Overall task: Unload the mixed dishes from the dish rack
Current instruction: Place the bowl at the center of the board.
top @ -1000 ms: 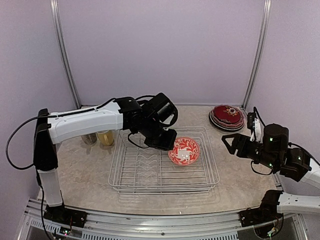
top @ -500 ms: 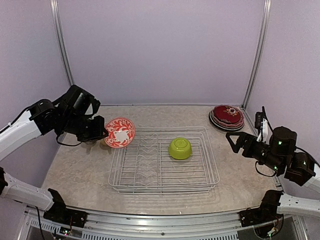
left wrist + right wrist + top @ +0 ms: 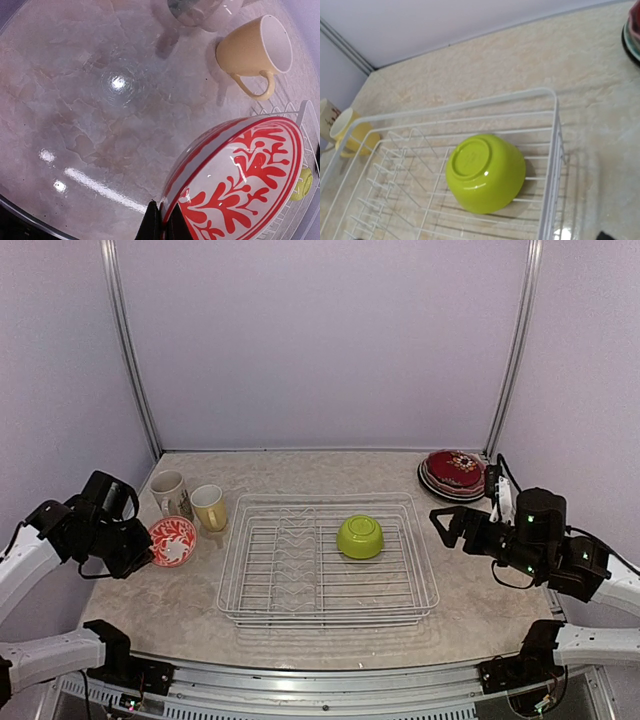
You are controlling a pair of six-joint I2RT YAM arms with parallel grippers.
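My left gripper (image 3: pixel 143 546) is shut on the rim of the small white-and-red bowl (image 3: pixel 173 540), held tilted low over the table left of the dish rack (image 3: pixel 325 618). In the left wrist view its black fingertips (image 3: pixel 156 226) pinch the bowl (image 3: pixel 240 175) edge. A lime-green bowl (image 3: pixel 360 536) lies upside down inside the rack's right part; the right wrist view shows it (image 3: pixel 485 172) within the rack's wire rim (image 3: pixel 470 105). My right gripper (image 3: pixel 445 526) hovers open just right of the rack, apart from the green bowl.
A cream printed mug (image 3: pixel 170 493) and a pale yellow mug (image 3: pixel 210 507) stand on the table behind the held bowl. A stack of plates (image 3: pixel 455 472), dark red on top, sits at the back right corner. Upright tines (image 3: pixel 290 555) fill the rack's middle.
My left arm swung the white-and-red bowl out of the rack, to the left and down beside the mugs, uncovering the green bowl. My right gripper opened wider and edged toward the rack.
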